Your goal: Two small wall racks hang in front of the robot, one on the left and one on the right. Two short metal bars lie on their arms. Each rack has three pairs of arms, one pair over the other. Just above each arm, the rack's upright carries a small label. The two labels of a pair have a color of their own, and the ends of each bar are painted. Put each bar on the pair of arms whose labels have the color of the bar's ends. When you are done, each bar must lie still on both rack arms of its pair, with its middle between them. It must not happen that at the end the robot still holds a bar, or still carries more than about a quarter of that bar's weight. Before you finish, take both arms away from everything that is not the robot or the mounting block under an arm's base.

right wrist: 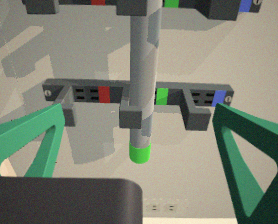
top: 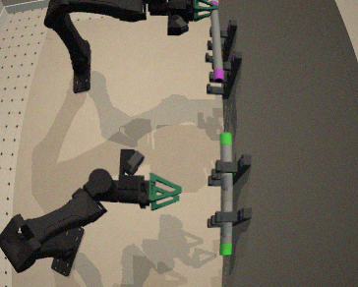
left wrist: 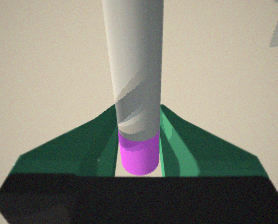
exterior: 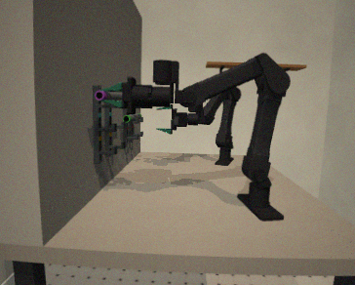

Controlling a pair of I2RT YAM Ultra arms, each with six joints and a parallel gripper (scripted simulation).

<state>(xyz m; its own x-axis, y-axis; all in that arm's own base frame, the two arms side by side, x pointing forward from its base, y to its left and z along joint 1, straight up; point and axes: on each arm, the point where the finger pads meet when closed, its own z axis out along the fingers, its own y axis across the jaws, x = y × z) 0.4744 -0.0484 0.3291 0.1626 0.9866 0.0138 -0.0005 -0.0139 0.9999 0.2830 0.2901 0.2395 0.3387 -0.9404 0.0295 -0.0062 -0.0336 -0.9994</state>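
The magenta-ended bar (top: 216, 44) (exterior: 100, 95) (left wrist: 135, 50) is clamped near one end in my left gripper (top: 211, 7) (exterior: 110, 95) (left wrist: 138, 112). It spans the front of the left rack (top: 236, 70) (exterior: 98, 153), slightly skewed, at about the height of the top arms, whose labels are magenta. Whether it touches those arms is not clear. The green-ended bar (top: 226, 197) (exterior: 128, 118) (right wrist: 142, 60) lies across the middle arms of the right rack (right wrist: 175, 85), beside green labels, roughly centred. My right gripper (top: 180, 190) (exterior: 163, 120) (right wrist: 138, 112) is open and empty, back from that bar.
The dark wall panel (top: 295, 147) (exterior: 63, 146) carries both racks. On the right rack, arms with blue labels (right wrist: 219, 97) stand above the green-ended bar and arms with red labels (right wrist: 103, 94) below it. The table top (exterior: 195, 215) lies below both arms.
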